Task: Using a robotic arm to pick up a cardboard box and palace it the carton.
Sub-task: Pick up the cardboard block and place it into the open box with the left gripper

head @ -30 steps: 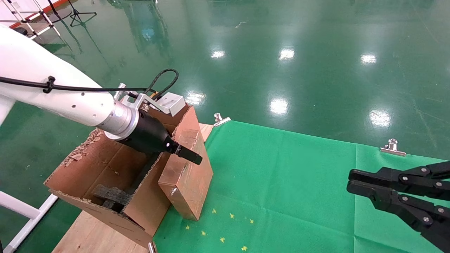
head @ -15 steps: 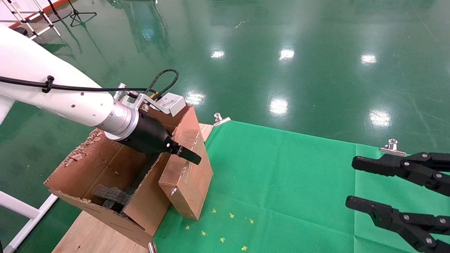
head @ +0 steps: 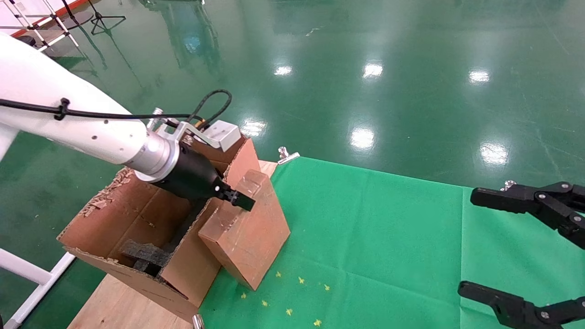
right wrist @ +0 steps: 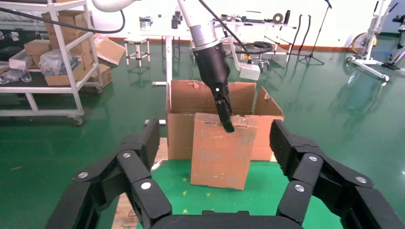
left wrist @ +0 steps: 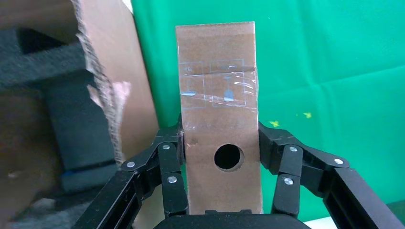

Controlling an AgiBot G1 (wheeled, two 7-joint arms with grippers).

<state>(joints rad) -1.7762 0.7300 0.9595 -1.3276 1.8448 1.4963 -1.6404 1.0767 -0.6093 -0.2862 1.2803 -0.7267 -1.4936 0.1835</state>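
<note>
My left gripper (head: 237, 198), on the white robotic arm (head: 82, 130), is shut on the narrow top end of the cardboard box (head: 249, 237). In the left wrist view the fingers (left wrist: 173, 143) press both sides of the taped cardboard box (left wrist: 219, 95), beside its round hole (left wrist: 228, 157). The box stands tilted just outside the carton (head: 137, 214), with its lower edge at or close to the green cloth. Black foam (head: 144, 253) lies inside the carton. My right gripper (head: 475, 244) hangs open and empty at the right. It faces the cardboard box (right wrist: 222, 152) and the carton (right wrist: 191, 98).
A green cloth (head: 388, 237) covers the table, held by metal clips (head: 287, 155) along its far edge. Small yellow marks (head: 292, 297) lie near the box. The carton sits on a wooden board (head: 114, 306) at the table's left end. Shiny green floor lies beyond.
The box has turned and swung away from the carton's wall in my left gripper. My right gripper has gone from shut to wide open.
</note>
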